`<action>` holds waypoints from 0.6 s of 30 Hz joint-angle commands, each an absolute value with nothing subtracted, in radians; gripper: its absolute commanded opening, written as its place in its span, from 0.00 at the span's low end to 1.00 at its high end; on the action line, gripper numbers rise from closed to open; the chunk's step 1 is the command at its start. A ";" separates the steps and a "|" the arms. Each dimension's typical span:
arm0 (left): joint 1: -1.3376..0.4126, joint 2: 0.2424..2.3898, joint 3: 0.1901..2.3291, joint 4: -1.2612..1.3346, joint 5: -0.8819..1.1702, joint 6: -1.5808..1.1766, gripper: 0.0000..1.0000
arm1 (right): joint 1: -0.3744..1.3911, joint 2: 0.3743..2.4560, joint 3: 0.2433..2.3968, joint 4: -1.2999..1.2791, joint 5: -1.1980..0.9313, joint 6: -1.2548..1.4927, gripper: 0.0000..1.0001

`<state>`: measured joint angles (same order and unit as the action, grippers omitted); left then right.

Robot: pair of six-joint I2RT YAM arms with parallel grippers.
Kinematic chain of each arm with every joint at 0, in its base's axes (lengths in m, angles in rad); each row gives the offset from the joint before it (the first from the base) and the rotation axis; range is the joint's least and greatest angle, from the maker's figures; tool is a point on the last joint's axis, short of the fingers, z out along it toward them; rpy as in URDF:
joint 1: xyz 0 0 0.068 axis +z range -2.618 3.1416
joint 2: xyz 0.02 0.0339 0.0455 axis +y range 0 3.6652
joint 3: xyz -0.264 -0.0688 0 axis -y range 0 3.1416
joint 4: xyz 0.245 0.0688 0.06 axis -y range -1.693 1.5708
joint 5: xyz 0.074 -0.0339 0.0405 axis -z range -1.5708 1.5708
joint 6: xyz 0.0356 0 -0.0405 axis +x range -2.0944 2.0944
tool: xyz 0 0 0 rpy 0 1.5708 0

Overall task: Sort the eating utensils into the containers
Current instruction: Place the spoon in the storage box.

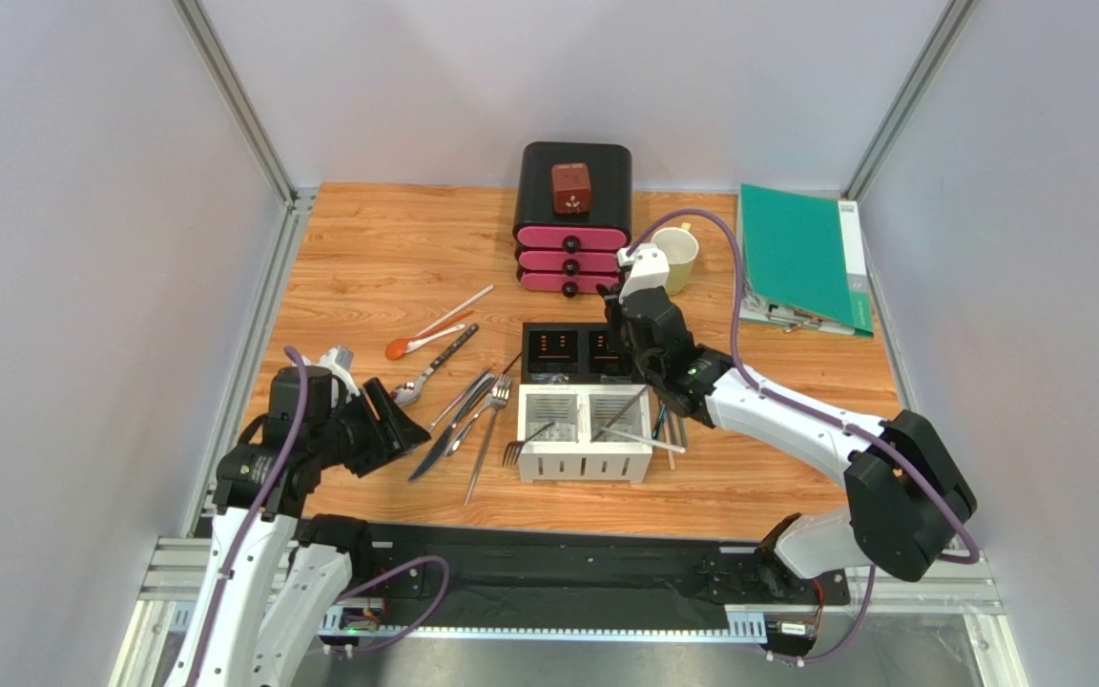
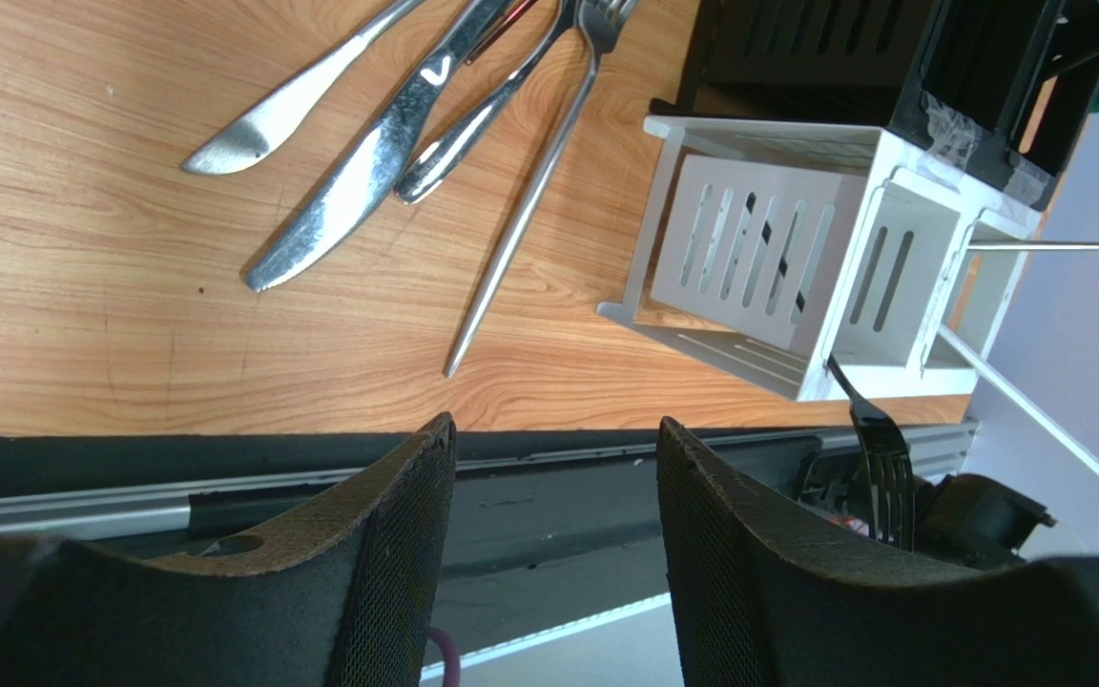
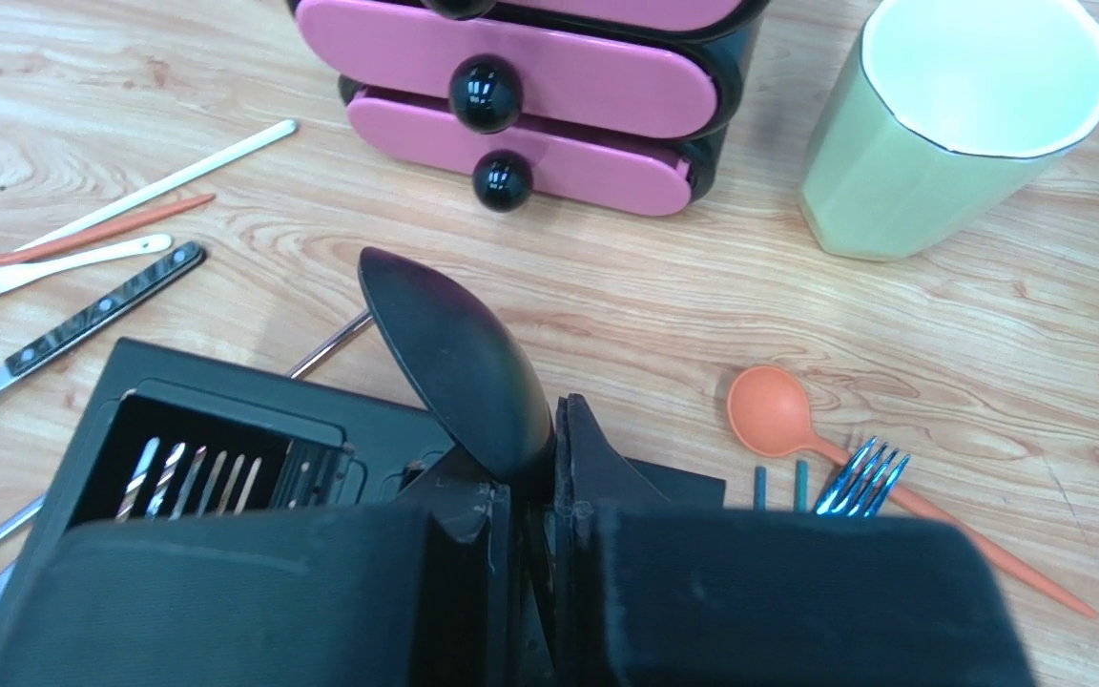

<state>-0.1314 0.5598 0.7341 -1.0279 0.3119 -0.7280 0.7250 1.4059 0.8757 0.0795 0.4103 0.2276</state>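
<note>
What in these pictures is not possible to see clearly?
- Black spoon: handle hidden inside the right claw, right wrist view.
- Knife: handle cut off by the top edge, left wrist view.
- White compartments: contents too small to name, top view.

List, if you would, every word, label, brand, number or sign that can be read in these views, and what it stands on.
No text can be read in any view.
Red block on the drawer box: a pale mark, too small to read.
Black compartments: small orange marks, too small to read.
Green folder: no legible print.
</note>
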 commanded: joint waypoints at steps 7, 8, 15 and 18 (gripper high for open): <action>-0.137 0.587 0.805 -1.049 0.307 -0.652 0.60 | 0.730 1.417 0.799 0.161 0.454 0.275 0.00; -0.137 0.586 0.807 -1.057 0.307 -0.650 0.60 | 0.730 1.417 0.790 0.166 0.450 0.273 0.00; -0.137 0.572 0.813 -1.077 0.291 -0.644 0.60 | 0.732 1.413 0.776 0.158 0.426 0.294 0.46; -0.137 0.565 0.813 -1.081 0.291 -0.647 0.60 | 0.733 1.394 0.775 0.143 0.436 0.305 0.51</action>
<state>-0.1314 0.5804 0.7776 -1.0687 0.3004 -0.6670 0.7258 1.4090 0.7959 0.1669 0.4309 0.2676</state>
